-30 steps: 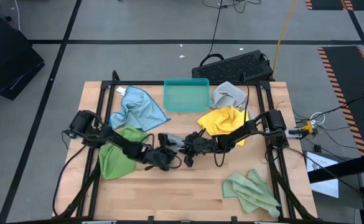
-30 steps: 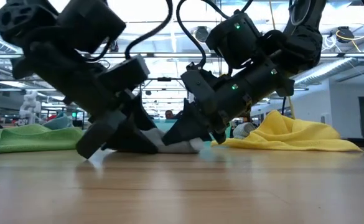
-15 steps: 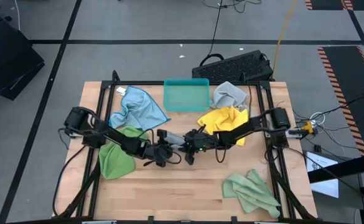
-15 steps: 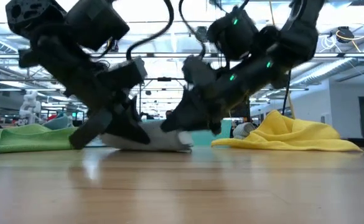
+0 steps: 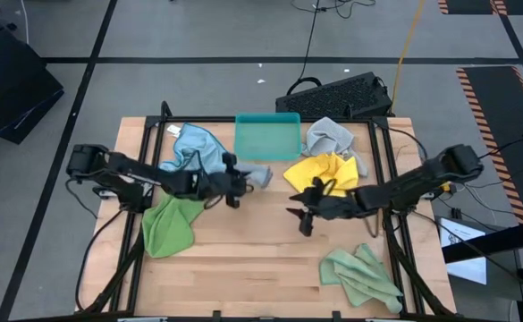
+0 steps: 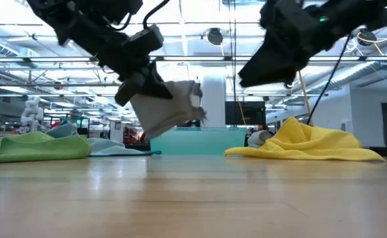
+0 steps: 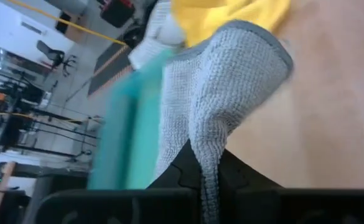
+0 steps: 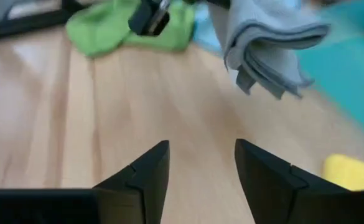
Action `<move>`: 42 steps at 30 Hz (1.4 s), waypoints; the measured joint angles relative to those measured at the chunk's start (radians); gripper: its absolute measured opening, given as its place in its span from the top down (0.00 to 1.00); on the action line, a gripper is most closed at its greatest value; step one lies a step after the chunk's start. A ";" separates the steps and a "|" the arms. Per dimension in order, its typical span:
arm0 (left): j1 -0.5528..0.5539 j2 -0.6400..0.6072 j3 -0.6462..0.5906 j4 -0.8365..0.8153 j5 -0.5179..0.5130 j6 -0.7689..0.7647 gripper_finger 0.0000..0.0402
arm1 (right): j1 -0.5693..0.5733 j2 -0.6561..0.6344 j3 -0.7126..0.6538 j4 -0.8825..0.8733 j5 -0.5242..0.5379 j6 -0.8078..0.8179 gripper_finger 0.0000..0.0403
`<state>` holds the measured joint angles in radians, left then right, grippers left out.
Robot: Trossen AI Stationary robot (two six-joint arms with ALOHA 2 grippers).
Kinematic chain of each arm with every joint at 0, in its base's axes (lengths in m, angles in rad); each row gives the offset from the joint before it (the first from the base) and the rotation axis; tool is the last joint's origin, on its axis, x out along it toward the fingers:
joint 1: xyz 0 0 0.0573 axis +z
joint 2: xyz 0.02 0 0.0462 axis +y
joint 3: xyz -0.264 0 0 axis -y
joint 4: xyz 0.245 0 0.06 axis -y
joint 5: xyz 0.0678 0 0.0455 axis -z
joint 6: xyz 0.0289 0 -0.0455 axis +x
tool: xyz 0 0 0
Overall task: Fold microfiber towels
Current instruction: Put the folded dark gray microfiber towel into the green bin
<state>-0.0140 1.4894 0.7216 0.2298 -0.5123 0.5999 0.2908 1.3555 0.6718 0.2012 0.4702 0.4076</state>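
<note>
A folded grey microfiber towel [image 5: 257, 174] hangs in the air near the teal tray [image 5: 267, 136], with my left gripper [image 5: 235, 185] shut on it. It also shows in the low view [image 6: 173, 106] and the right wrist view [image 8: 266, 43]. My right gripper [image 8: 200, 168] stands open to the towel's right, above the table [image 5: 301, 215], with nothing between its fingers. A light blue towel [image 5: 194, 148], a green one [image 5: 167, 224], a yellow one [image 5: 319, 170], another grey one [image 5: 331, 134] and a second green one [image 5: 364, 273] lie loose on the table. My left gripper pinches the folded grey towel between its two fingers, by the end nearest the arm [image 7: 203, 165]. Several layers are stacked in the hold. The fingers come from the table's left, slanting down. The towel sticks out past the fingertips and sags a little, lifted clear of the table [image 6: 170, 112].
The teal tray stands at the table's far edge, just behind the held towel. A black case with a handle lies beyond the table. Bare wood [image 5: 261, 259] stretches along the near middle of the table.
My left gripper has taken hold of the folded grey towel, lifted it clear of the table and carried it toward the far edge and the teal tray. My right gripper has let go of the towel, risen and drawn back toward the table's right edge.
</note>
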 joint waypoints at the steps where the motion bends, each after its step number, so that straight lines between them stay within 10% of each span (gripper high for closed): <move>1: 0.029 -0.004 0.001 0.035 0.016 0.027 0.98 | 0.016 -0.024 -0.030 0.024 0.026 0.000 0.57; 17: 0.470 0.170 0.236 0.084 0.269 0.232 0.98 | -0.021 -0.087 -0.234 0.287 0.087 -0.106 0.59; 42: 0.504 0.444 0.373 0.142 0.095 0.490 0.98 | -0.263 -0.087 -0.234 0.425 0.154 -0.114 0.59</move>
<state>0.4900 1.9336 1.0948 0.3719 -0.4175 1.0903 0.0282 1.2686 0.4381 0.6260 0.6247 0.2940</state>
